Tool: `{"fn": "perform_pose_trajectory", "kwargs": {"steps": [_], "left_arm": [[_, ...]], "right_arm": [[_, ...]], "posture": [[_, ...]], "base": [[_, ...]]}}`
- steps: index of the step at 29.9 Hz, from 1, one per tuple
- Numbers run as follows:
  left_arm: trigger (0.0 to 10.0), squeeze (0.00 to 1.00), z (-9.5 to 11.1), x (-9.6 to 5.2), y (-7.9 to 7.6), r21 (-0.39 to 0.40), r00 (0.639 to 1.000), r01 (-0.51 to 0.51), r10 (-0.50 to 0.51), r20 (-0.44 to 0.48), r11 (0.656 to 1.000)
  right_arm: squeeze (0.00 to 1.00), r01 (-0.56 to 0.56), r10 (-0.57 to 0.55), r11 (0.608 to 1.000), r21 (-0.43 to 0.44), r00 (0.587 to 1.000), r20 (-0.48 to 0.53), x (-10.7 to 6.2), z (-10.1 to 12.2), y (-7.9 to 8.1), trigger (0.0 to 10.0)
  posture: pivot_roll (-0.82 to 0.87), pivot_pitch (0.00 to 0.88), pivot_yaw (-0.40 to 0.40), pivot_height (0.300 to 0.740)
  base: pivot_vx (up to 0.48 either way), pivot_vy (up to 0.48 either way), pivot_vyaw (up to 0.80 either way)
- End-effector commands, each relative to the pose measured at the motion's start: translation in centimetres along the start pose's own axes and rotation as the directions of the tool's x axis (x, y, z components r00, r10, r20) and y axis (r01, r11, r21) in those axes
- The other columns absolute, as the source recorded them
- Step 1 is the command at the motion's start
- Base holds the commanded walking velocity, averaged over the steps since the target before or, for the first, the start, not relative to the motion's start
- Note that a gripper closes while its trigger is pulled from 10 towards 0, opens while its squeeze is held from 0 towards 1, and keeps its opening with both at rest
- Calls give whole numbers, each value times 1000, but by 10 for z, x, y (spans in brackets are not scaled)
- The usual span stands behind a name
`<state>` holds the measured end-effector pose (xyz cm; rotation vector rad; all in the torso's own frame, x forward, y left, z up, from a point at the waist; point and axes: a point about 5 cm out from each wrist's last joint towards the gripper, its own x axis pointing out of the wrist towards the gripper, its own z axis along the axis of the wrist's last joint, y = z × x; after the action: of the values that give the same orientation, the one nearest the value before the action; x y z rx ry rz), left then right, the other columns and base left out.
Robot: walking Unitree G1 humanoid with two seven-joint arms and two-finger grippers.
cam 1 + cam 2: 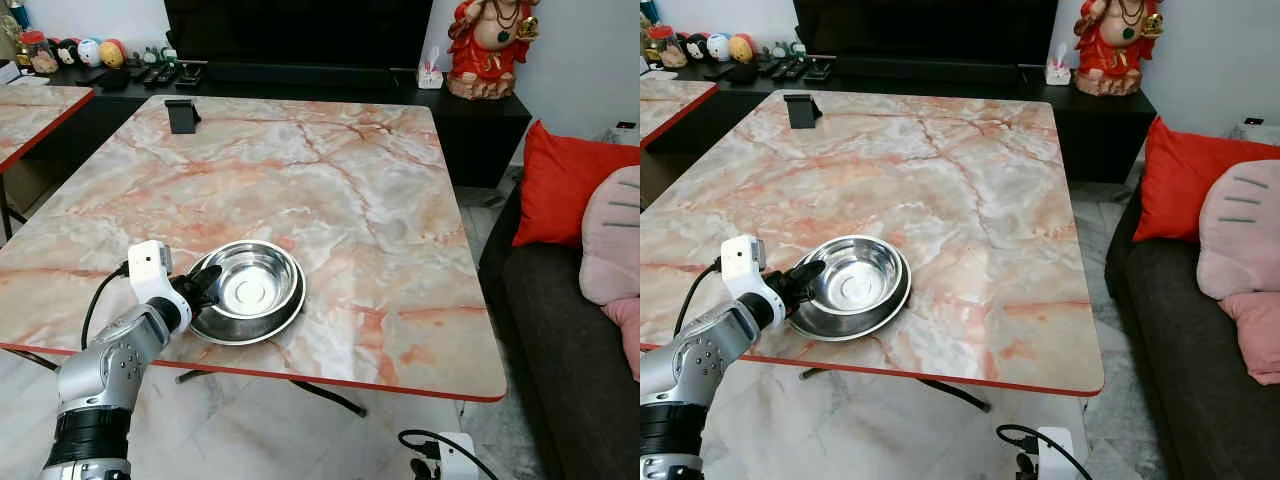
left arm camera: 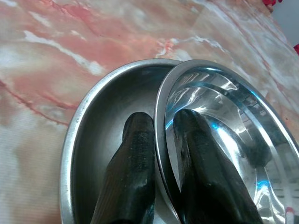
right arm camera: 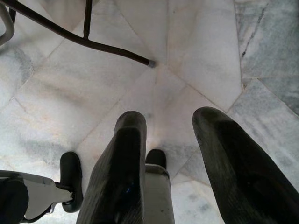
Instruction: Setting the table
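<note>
bowls (image 1: pixel 250 285): 2 nested | tables (image 1: pixel 400 200): 2 | red cushion (image 1: pixel 560 185): 1 | pink cushions (image 1: pixel 612 240): 2

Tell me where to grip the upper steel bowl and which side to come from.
Grip the upper bowl by its thin rim on the side nearest the robot's left. It sits nested and tilted in the lower bowl, so that edge is raised. The left gripper already pinches it there, one finger inside, one outside.

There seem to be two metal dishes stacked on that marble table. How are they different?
The upper bowl is deep, mirror-bright and tilted; the lower dish is shallower, duller and flat on the table. The left gripper pinches the bowl's rim, one finger inside it, the other over the dish. Both are round steel.
</note>
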<state>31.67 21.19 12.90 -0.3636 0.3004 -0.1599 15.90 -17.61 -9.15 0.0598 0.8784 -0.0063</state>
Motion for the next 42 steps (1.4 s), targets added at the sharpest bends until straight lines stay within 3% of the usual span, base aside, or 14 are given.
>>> {"fn": "perform_pose_trajectory", "kwargs": {"steps": [1,14,15,16,42], "left_arm": [[10000,0,0,-1,2,30,1000,-17,17,-1,999],[10000,0,-1,0,-1,54,1000,-4,5,-10,999],[10000,227,-1,0,-2,55,1000,5,-5,-9,998],[10000,1000,-1,1,-2,56,1000,5,-5,-9,998],[10000,1000,1,1,-3,94,1000,-6,6,-3,996]], "right_arm": [[0,3,-3,1000,1,1000,-12,0,-2,0,10000],[0,2,-2,1000,0,1000,-13,0,-2,-1,10000],[0,2,-2,1000,-1,1000,-12,0,-2,0,10000],[0,1,-1,1000,-1,1000,-12,0,-2,0,10000],[0,1,-1,1000,-4,1000,-12,0,-1,-1,10000]], "posture": [[75,0,-13,740],[77,0,-14,740],[77,0,-14,740],[76,0,-14,740],[80,0,-17,740]], "base": [[0,0,0],[0,0,0],[0,0,0],[0,0,0],[0,0,0]]}}
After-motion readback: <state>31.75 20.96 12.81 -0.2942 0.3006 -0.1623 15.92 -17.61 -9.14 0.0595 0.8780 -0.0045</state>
